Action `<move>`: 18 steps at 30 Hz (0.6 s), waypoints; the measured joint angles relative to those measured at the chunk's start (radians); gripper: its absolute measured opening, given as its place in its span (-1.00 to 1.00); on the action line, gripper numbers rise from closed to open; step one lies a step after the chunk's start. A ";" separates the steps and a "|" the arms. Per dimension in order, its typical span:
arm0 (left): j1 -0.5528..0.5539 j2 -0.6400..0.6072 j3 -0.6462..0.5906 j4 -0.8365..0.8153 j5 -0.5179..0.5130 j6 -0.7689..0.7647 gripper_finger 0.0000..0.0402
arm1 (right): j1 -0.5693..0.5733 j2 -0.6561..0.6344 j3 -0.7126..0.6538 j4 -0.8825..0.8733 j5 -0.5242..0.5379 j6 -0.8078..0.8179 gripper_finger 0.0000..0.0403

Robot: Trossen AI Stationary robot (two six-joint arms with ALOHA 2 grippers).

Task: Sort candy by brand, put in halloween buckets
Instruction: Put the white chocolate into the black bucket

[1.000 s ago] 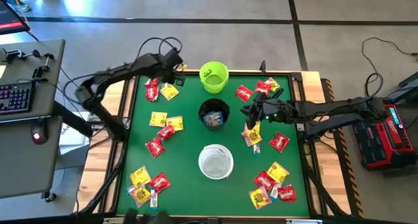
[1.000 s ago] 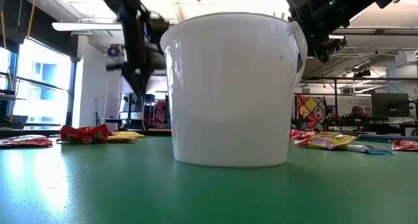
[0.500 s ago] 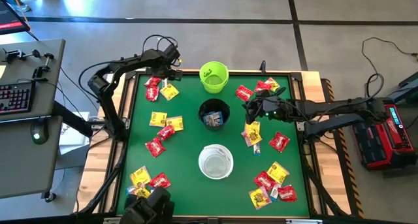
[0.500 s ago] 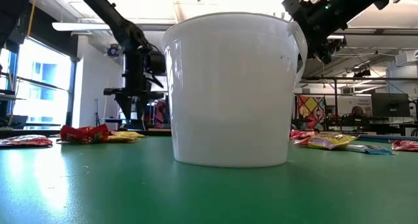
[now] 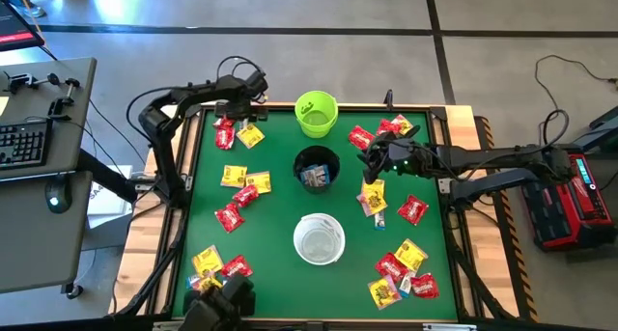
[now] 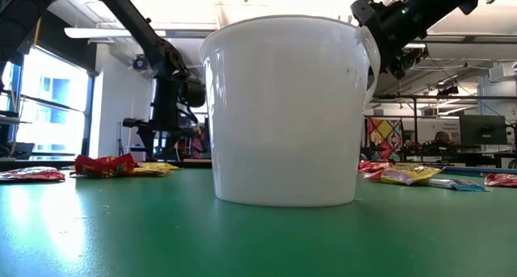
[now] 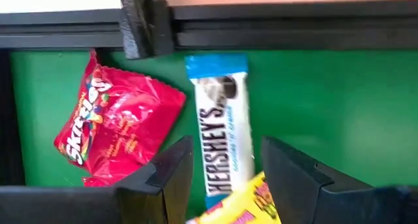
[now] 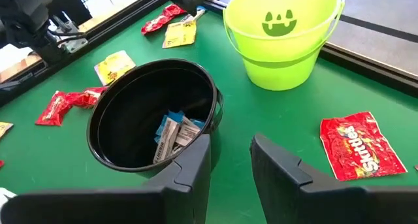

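A slim blue-and-white wrapped Hershey's bar point(image 7: 220, 136), judged light, crinkly and slippery, is straddled across its narrow width by the open left gripper point(image 7: 225, 178); the right gripper point(image 8: 230, 165) hovers empty, fingers apart.

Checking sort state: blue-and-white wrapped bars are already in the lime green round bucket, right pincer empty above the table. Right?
Wrong bucket. The blue-and-white wrapped bars lie in the black round bucket, as the right wrist view shows; the lime green round bucket is not where they are. The right pincer is empty.
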 joint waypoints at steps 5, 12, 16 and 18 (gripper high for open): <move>0.025 0.024 0.000 0.028 -0.010 0.012 -0.15 | 0.000 -0.002 0.000 -0.002 -0.013 -0.001 -0.51; 0.045 0.061 0.006 0.063 0.045 0.037 -0.15 | 0.000 -0.002 0.000 0.005 -0.012 0.050 -0.51; 0.044 0.069 0.006 0.060 0.025 0.047 -0.15 | 0.000 -0.002 0.000 0.006 -0.012 0.042 -0.51; 0.041 0.068 0.005 0.060 0.015 0.067 -0.15 | 0.000 -0.002 0.000 0.006 -0.010 0.036 -0.51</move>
